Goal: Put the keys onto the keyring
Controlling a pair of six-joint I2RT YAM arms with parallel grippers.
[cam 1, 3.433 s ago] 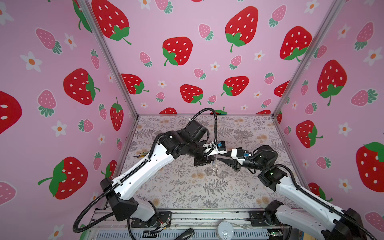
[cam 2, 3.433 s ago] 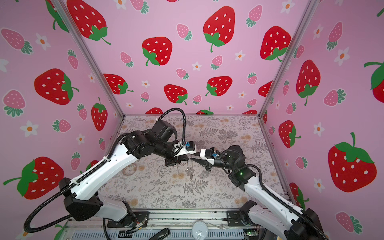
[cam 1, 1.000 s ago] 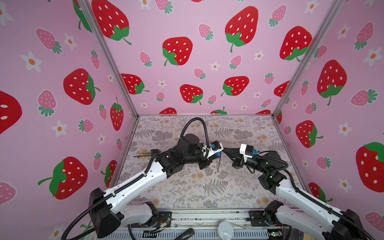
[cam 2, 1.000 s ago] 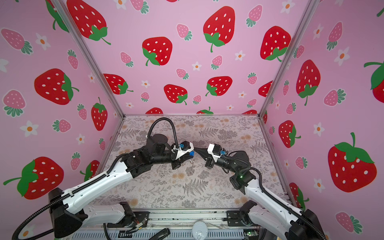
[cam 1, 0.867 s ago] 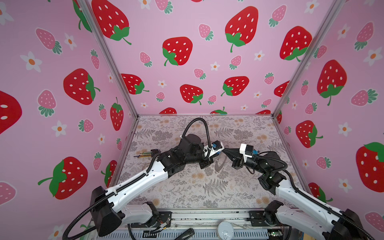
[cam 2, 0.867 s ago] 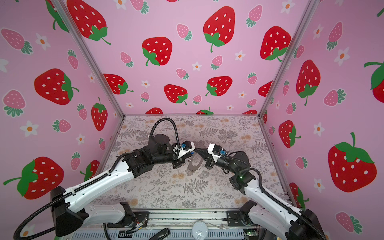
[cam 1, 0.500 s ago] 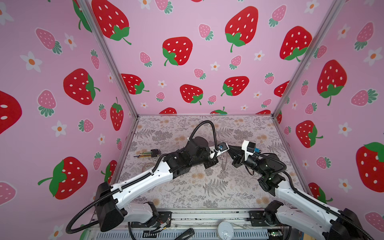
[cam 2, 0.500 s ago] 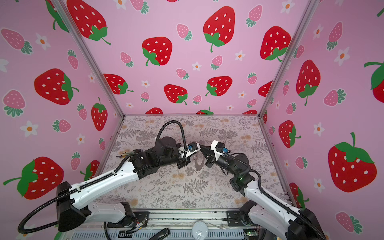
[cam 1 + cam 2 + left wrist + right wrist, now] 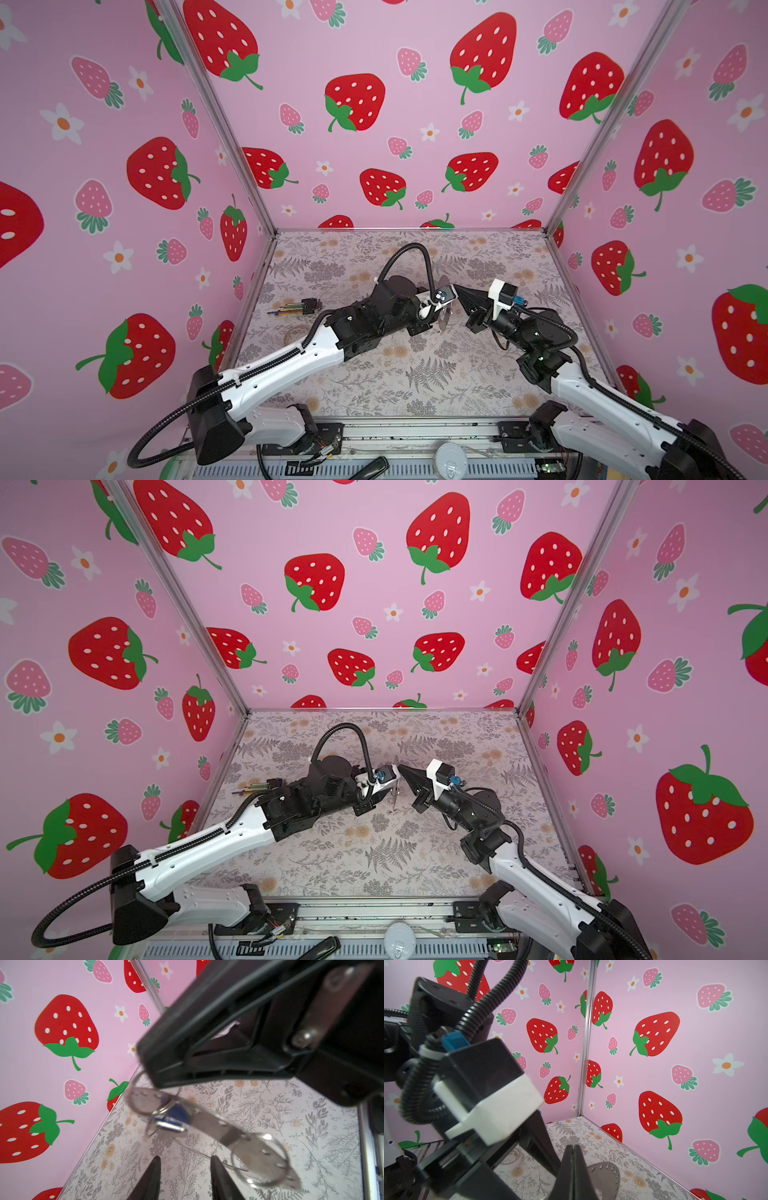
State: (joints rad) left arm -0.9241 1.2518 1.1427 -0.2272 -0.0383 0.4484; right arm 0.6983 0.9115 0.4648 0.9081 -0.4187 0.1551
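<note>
- While the left fingers (image 9: 152, 1180) stand spread (nothing between them), the right fingers (image 9: 566, 1172) pinch the keyring (image 9: 607, 1176) above the worktop (image 9: 415, 374).
- Blue-headed key (image 9: 177, 1114) hangs against the keyring's band.

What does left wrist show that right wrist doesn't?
Left wrist only: the blue key against the keyring, and the left gripper open and empty. Right wrist only: the left arm's camera housing. Both: the keyring, the right gripper shut on it, and the floral table.
</note>
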